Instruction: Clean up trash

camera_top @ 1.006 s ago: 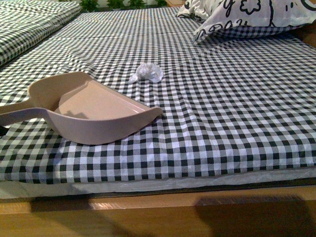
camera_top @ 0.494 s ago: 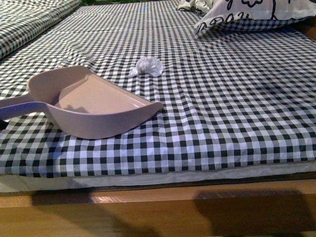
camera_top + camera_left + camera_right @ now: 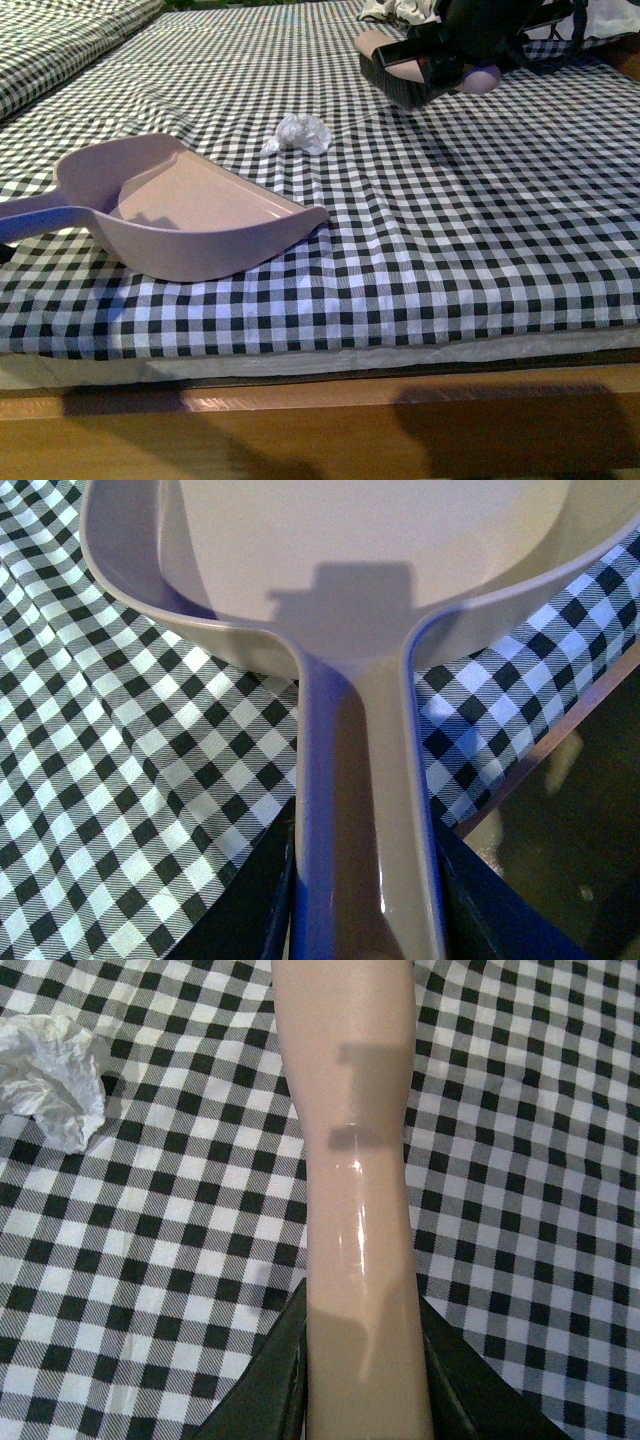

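Since half a second ago, the right arm has come into the upper right of the front view carrying a brush [image 3: 400, 70], now covering the pillow there; dustpan and wad lie as before.

Left of frame: pinkish dustpan [image 3: 200, 215] resting on the checked bedspread [image 3: 450, 250], open mouth toward centre right, handle running off the left edge. Left wrist view shows the handle [image 3: 365, 810] passing between the dark jaws of the left gripper [image 3: 365, 920], which press in on either side of it — clamped on the handle.

Centre: the trash [image 3: 298, 134], a small crumpled white wad, sits on the cloth just beyond the pan's far lip, apart from it. Also at the upper left of the right wrist view [image 3: 50, 1075].

Upper right: brush hangs above the bedspread, dark bristle head facing lower left, well to the right of the wad and not touching it. Right wrist view shows the tan brush handle [image 3: 355, 1210] held between the right gripper [image 3: 360, 1400] jaws, closed on it.

Step in hand, as judged: bringing the brush in behind the wad; sweeping not yet begun. Next move likely calls for lowering the bristles onto the cloth on the wad's far right side, then drawing toward the pan mouth, with the left arm holding the pan lip down against the fabric so the light wad doesn't slip under.
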`<action>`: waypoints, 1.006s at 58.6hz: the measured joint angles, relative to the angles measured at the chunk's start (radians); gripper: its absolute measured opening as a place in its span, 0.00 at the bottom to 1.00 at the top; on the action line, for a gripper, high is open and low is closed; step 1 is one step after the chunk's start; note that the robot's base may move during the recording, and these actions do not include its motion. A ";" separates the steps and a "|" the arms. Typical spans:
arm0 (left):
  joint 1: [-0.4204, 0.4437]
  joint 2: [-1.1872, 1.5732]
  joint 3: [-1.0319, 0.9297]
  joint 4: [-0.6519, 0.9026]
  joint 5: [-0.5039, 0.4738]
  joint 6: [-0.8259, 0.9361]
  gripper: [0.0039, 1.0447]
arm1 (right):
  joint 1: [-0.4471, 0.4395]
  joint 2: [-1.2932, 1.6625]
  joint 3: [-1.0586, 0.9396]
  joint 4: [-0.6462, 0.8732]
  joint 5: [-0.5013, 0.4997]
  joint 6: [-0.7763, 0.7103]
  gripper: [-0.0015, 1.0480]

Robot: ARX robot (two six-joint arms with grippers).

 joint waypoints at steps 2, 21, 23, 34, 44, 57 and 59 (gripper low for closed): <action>0.000 0.000 0.000 0.000 0.000 0.000 0.27 | 0.009 0.022 0.023 -0.018 0.003 0.004 0.20; 0.000 0.000 0.000 0.000 0.000 0.000 0.27 | 0.058 0.082 0.050 -0.056 -0.013 0.007 0.20; 0.000 0.000 0.000 0.000 0.000 0.000 0.27 | 0.061 0.082 0.050 -0.062 -0.019 0.007 0.20; 0.000 0.000 0.000 0.000 0.000 0.000 0.27 | 0.071 0.048 -0.006 -0.124 -0.203 -0.010 0.20; 0.000 0.000 0.000 0.000 0.000 0.000 0.27 | 0.082 -0.069 -0.124 -0.178 -0.488 -0.021 0.20; 0.000 0.000 0.000 0.000 0.000 0.000 0.27 | 0.087 -0.340 -0.307 -0.195 -0.742 -0.069 0.19; 0.000 0.000 0.000 0.000 0.000 0.000 0.27 | 0.083 -0.378 -0.323 -0.193 -0.746 -0.071 0.19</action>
